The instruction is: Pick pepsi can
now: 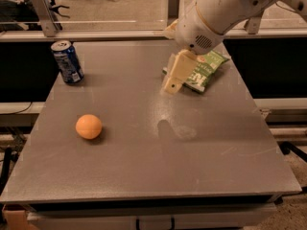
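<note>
Here we are at the grey table (144, 176), and the pepsi can (67, 62) stands upright near the table's far left corner, silver top up, blue side with white markings facing us, nothing touching it. Over on the table's left half, nearer the front than the can and well apart from it, sits an orange ball (88, 126), all on its own. Now the other side: a green chip bag (204, 71) lies flat towards the table's far right corner, tilted at an angle. The big white arm (225, 8) comes in from above the table's far right edge, and the cream-coloured gripper (171, 86) hangs from it, pointing down and slightly left, above the table's far half just right of centre. It hovers off the tabletop, overlapping the left end of the chip bag as we see it, and its dark shadow (165, 128) falls on the bare tabletop near the table's middle. Whether the gripper is open or closed, I can't tell from this angle; nothing shows in its hold. That leaves the gripper well apart from the can, with much of the table's width between them. A metal rail (110, 34) runs along the table's far edge.
</note>
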Available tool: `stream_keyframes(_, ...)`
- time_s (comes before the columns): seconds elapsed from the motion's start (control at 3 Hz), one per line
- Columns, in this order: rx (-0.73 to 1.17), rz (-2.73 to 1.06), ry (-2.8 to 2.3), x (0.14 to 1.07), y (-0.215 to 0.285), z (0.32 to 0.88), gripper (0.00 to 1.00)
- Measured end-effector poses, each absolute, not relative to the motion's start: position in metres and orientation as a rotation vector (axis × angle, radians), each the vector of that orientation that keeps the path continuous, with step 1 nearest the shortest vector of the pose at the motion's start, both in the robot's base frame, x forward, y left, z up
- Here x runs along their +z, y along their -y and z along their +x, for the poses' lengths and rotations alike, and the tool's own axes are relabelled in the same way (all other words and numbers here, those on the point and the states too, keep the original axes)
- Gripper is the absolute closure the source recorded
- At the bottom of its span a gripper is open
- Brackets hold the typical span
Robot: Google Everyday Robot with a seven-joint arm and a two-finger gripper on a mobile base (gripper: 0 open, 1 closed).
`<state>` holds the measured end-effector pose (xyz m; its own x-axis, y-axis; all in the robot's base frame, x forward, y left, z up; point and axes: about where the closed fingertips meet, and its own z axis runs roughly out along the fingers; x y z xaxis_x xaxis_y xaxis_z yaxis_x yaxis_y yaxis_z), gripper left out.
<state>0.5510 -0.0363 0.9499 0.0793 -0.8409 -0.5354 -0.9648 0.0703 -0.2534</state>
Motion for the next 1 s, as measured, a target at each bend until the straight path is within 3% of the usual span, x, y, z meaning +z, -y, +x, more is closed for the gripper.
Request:
stream_keyframes(0.33, 0.407, -1.753, -1.645, 0.9599, -0.0397, 0.5704, 0.0)
stream_keyframes(1.0, 0.417, -1.761, -1.626, 0.9607, -0.0452, 0.5714, 0.0)
